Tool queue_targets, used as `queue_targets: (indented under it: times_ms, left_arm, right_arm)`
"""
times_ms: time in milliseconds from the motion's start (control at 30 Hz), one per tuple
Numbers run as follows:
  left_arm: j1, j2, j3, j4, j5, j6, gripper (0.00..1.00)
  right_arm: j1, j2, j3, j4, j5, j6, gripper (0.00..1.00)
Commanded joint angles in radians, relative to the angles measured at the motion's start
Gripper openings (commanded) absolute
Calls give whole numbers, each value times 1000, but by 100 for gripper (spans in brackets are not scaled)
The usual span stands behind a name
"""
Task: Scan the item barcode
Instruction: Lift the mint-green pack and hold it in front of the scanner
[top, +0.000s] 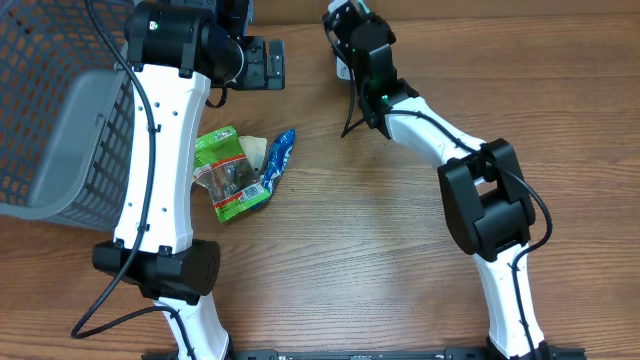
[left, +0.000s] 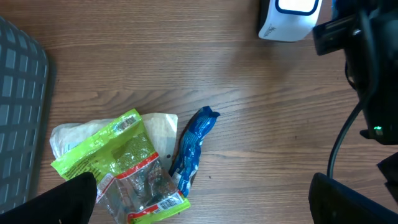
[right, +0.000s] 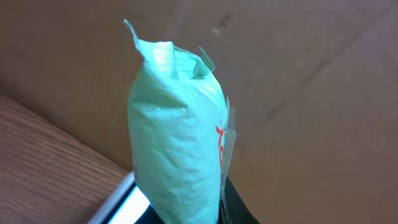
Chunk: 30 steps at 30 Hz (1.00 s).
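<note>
Right tool: gripped a pale green packet, which stood upright from its jaws.
Scanner: white, window lit, sat just under the right tool.
Left tool: jaws wide apart, empty; green snack bag and blue wrapper lay on the worktop below it.

Even, bright light overhead; faint soft shadows on surface. Blown-out glare on white scanner window, left wrist view. Pale green bag close, slightly soft; backdrop blurred brown.
</note>
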Motion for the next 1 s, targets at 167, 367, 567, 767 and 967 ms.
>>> queue_targets:
  times_ms: [167, 367, 567, 767, 967]
  left_arm:
    - [-2, 3, -3, 2, 7, 16, 100]
    - [-2, 3, -3, 2, 7, 16, 100]
    - [-2, 3, -3, 2, 7, 16, 100]
    - [-2, 3, -3, 2, 8, 16, 100]
    - [-2, 3, -3, 2, 7, 16, 100]
  right_arm:
    - [11, 39, 13, 27, -40, -269, 4]
    - [11, 42, 13, 85, -35, -367, 4]
    - [11, 42, 13, 89, -35, -399, 4]
    - [14, 42, 13, 88, -35, -401, 4]
    - [14, 40, 13, 87, -34, -419, 4]
